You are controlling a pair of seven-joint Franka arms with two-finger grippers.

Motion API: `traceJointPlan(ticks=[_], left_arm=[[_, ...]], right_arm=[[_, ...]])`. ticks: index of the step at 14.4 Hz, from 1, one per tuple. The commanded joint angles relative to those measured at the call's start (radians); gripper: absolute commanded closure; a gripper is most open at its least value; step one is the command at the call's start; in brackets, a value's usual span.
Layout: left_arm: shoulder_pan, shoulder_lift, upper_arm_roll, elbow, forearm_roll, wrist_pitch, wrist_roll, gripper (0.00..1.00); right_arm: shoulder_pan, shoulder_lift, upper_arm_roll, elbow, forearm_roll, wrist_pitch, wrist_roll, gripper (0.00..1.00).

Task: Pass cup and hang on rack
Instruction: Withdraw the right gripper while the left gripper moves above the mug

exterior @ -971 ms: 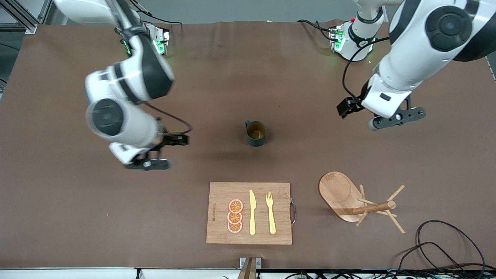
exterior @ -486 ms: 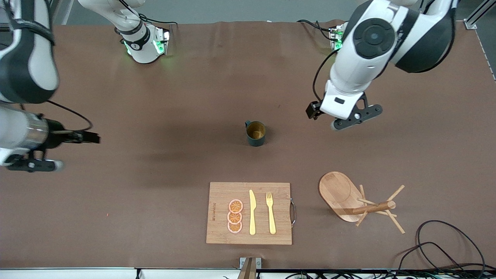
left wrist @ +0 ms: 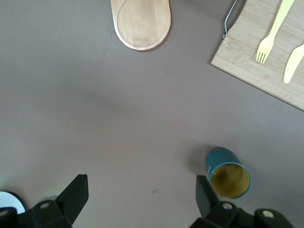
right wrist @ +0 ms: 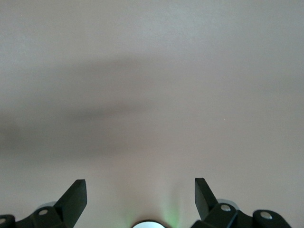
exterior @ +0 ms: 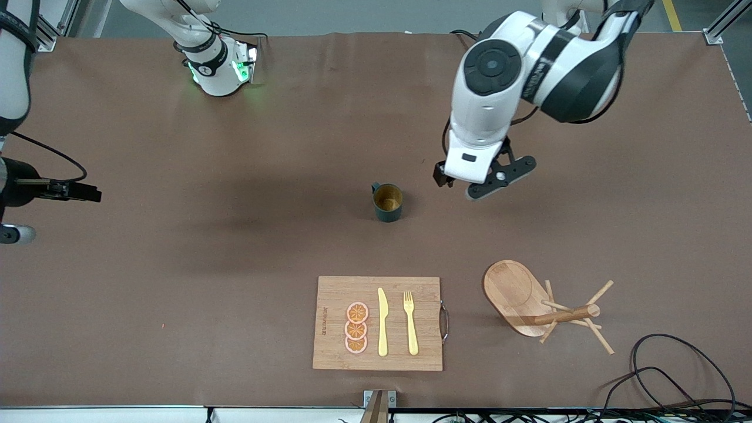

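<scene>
Both sets of jaws are spread wide with nothing in them. Left gripper (left wrist: 137,190) hangs over bare tabletop just beside the cup (exterior: 388,202), toward the left arm's end. Right gripper (right wrist: 140,192) is parked at the edge on the right arm's end, waiting, half cut off in the front view.

Cup stands upright mid-table, mouth up, its small handle (exterior: 375,188) pointing toward the robots' edge. Looks like glazed ceramic to me, so stiff, a bit slick, chippable. I'd pinch the rim wall and leave the handle free for a peg.

Rack (exterior: 529,299) stands near the front edge, toward the left arm's end. Its pegs are thin and foreshortened, so their angles are hard to judge.
</scene>
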Motion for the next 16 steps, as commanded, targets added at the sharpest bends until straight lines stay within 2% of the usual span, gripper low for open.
traceJointPlan(ticks=[1,5,9,11,14,16], left_arm=[[-0.059,0.073,0.002,0.061,0.066,-0.008,-0.111,0.00],[-0.134,0.137,0.009,0.088,0.157,-0.008,-0.243,0.00],[-0.200,0.196,0.016,0.091,0.238,-0.010,-0.327,0.00],[-0.222,0.222,0.014,0.096,0.284,-0.011,-0.386,0.00],[-0.251,0.251,0.016,0.094,0.339,-0.021,-0.433,0.00],[-0.266,0.265,0.016,0.094,0.364,-0.025,-0.438,0.00]], right_arm=[[-0.026,-0.003,0.023,0.018,-0.005,-0.022,-0.016,0.00],[-0.022,-0.005,0.029,0.012,0.007,-0.043,-0.019,0.00],[-0.048,-0.011,0.025,0.012,0.085,-0.042,-0.022,0.00],[-0.043,-0.037,0.025,0.003,0.088,-0.046,-0.022,0.00],[-0.039,-0.107,0.025,-0.081,0.085,-0.020,-0.023,0.00],[0.006,-0.175,0.019,-0.164,0.070,0.024,-0.022,0.00]])
